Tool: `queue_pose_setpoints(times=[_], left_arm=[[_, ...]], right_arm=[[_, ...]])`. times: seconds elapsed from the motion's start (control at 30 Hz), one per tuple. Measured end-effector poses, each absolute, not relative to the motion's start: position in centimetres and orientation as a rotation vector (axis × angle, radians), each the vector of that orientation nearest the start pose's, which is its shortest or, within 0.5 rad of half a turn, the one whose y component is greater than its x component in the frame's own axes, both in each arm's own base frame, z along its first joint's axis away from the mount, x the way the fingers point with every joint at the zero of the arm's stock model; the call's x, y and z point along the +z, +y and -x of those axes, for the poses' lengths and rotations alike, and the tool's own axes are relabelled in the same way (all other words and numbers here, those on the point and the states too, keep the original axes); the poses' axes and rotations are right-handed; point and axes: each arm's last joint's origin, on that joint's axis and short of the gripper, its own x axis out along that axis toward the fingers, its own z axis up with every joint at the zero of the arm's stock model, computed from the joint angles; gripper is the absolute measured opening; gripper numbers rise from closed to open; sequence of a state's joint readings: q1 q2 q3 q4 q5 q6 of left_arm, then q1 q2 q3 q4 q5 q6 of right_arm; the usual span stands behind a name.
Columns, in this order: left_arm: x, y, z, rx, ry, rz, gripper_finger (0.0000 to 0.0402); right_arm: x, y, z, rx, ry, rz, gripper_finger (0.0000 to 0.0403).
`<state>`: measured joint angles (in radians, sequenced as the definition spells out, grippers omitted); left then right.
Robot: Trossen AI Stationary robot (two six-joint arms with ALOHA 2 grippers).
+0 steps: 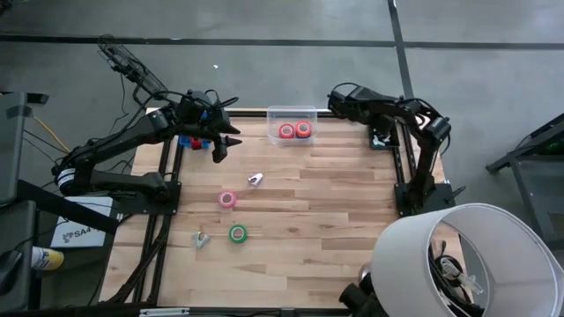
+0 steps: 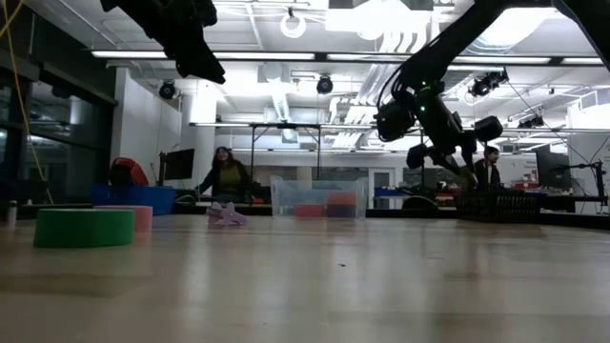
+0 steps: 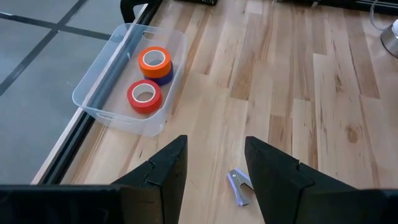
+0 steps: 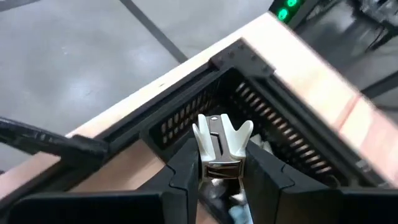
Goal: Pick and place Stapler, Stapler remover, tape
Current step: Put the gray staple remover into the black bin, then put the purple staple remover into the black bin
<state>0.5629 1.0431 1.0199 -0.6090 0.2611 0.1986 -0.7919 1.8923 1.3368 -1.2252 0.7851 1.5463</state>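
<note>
High view. Light wooden slatted table [image 1: 308, 202]. Clear plastic rectangular bin [image 1: 292, 125] at the far edge, holding two red tape rolls [image 1: 294, 130] side by side. Left gripper [image 1: 220, 148] hangs over the table's far left part, near a red and blue cluster [image 1: 191, 140] at the left edge whose nature cannot be told. Silvery claw-shaped staple remover [image 1: 256, 180] lies just beyond the gripper toward the table's middle. Pink tape roll [image 1: 227, 199] and green tape roll [image 1: 237, 233] lie nearer the front; a second silvery claw piece [image 1: 201, 239] lies left of the green roll. Right gripper [image 1: 384, 137] sits over the table's far right corner. White cylindrical shade [image 1: 458, 260] stands at the front right.

Low view. Green roll [image 2: 84, 227] and pink roll [image 2: 136, 217] at left, the pink one standing apart behind the green; clear bin [image 2: 319, 198] far back; both arms raised above the tabletop. Two people show in the room behind.

Left wrist view. Left gripper's dark fingers [image 3: 168, 171] stand apart with nothing between them, above a silvery remover [image 3: 241, 186]. Bin [image 3: 99, 93] holds a red roll [image 3: 144, 96] and an orange-topped roll on a purple one [image 3: 155, 63].

Right wrist view. Right gripper [image 4: 219, 171] is closed on a pale silvery claw-shaped staple remover [image 4: 221, 140], jaws pointing outward, over a black mesh basket [image 4: 249, 118] at the table corner.
</note>
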Motion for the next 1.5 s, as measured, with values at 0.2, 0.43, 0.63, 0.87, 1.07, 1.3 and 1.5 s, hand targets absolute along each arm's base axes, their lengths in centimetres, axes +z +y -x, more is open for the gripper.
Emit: queue_pose_setpoints(times=[0.2, 0.43, 0.63, 0.87, 1.07, 1.3, 1.5], left_arm=[[32.9, 10.6, -18.2, 0.231, 0.610, 0.063, 0.0159], [32.7, 10.5, -18.1, 0.232, 0.629, 0.068, 0.0159], [32.7, 10.5, -18.1, 0.233, 0.629, 0.068, 0.0159], [32.8, 10.6, -18.1, 0.232, 0.629, 0.063, 0.0159], [32.8, 10.6, -18.1, 0.234, 0.629, 0.061, 0.0159], [32.8, 10.6, -18.1, 0.234, 0.629, 0.060, 0.0159], [32.8, 10.6, -18.1, 0.234, 0.629, 0.060, 0.0159]], right_arm=[[17.4, -24.4, -20.5, -2.314, 0.591, -0.964, 0.0083], [15.9, -23.5, -19.9, -2.368, 0.547, -1.060, 0.0114], [15.6, -23.3, -19.8, -2.381, 0.544, -1.064, 0.0197], [15.6, -23.3, -19.8, -2.380, 0.542, -1.065, 0.0226], [16.1, -23.3, -20.0, -2.368, 0.543, -1.066, 0.0228], [18.2, -22.3, -20.7, -2.322, 0.427, -0.942, 0.0225], [19.8, -20.7, -21.7, -2.246, 0.380, -0.872, 0.0224]])
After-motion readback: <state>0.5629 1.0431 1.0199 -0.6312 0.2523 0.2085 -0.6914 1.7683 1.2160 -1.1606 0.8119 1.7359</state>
